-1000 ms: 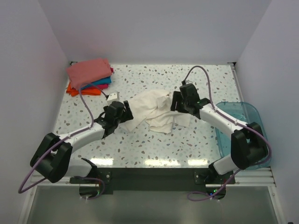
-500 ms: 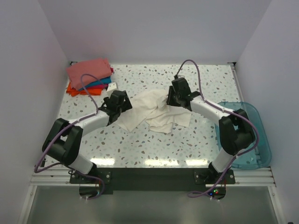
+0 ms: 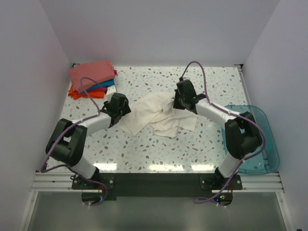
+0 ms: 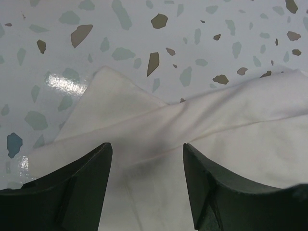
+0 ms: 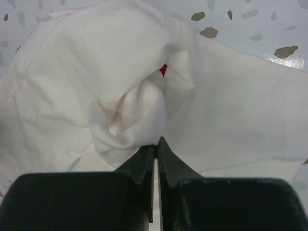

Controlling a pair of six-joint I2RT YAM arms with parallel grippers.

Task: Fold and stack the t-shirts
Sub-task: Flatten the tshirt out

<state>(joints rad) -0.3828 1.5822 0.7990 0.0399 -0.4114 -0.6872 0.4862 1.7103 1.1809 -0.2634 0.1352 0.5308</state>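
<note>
On the speckled table [image 4: 144, 29], spread left fingers [image 4: 72, 192] straddle the white t-shirt [image 4: 216, 125]; right fingers [image 5: 139, 161] pinch it.

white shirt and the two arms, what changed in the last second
The right gripper slid slightly left and its jaws closed on a fold of the white shirt. The left gripper moved away from the bases to the shirt's left corner, jaws open. The shirt barely shifted; the folded stack and teal bin stayed put.

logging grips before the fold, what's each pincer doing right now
left pincer: open, over the shirt
right pincer: shut on a bunch of the shirt
</note>
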